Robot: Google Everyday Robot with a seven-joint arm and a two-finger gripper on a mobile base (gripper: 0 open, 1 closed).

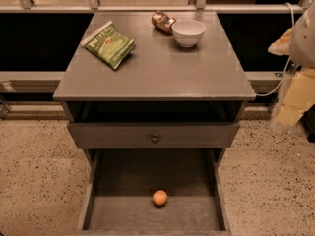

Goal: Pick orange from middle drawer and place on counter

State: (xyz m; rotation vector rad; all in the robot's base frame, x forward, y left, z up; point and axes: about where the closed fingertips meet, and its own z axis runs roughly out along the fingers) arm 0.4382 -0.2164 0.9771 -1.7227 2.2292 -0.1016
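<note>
The orange (159, 197) lies on the planked floor of the open middle drawer (147, 214), near the middle and slightly toward the back. The drawer is pulled far out toward the camera. The counter (162, 70) is the grey cabinet top above it. My gripper (290, 100) hangs at the right edge of the view, level with the counter's front edge. It is to the right of the cabinet, well away from the orange, and nothing shows in it.
On the counter lie a green snack bag (109, 44) at the left, a white bowl (188, 32) at the back right and a shiny brown-gold packet (163, 21) beside it. A grey drawer front with a round knob (155, 138) sits above the open drawer. Speckled floor surrounds the cabinet.
</note>
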